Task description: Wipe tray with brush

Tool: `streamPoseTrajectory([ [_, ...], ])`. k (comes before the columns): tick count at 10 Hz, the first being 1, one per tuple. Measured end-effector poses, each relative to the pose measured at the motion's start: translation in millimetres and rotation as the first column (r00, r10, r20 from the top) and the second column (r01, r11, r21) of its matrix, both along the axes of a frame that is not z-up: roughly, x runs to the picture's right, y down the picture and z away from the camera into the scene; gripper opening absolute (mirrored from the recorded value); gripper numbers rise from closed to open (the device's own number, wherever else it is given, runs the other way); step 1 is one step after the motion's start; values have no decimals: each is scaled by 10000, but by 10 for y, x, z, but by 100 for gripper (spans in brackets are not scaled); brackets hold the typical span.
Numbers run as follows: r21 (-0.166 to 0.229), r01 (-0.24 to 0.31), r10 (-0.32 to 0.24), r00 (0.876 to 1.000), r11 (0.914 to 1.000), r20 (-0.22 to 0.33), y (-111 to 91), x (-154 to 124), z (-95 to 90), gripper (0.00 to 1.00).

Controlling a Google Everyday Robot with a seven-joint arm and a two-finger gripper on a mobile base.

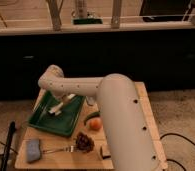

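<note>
The dark green tray lies on the left half of the wooden table. A slim whitish brush is held slanted over it, its pale head toward the tray's left. My arm reaches over from the lower right, bends at a pale elbow, and drops toward the tray. The gripper sits over the tray's upper right part, at the brush's upper end. It holds the brush.
On the table in front of the tray lie a grey-blue sponge block, a metal fork and a brown cone-like lump. An orange and a green pepper sit by the tray's right rim. A black pole stands at the left.
</note>
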State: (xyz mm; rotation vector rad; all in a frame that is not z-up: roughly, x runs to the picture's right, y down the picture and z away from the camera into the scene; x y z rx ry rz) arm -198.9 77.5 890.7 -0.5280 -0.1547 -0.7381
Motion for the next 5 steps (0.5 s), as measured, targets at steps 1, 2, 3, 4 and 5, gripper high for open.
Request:
streamPoseTrajectory([
  [1,109,117,-119,9997,9999,216,-39,-141,-7,0],
  [2,118,244,-248,9989,9996,395,-25,-249,-27,0],
  [3,167,374,-385,9969,9992,693,4,-375,-70,0],
  [4,149,584,-594,9947,9982,836,82,-381,-150,0],
  [5,118,720,-728,9926,9973,977,178,-395,-226,0],
])
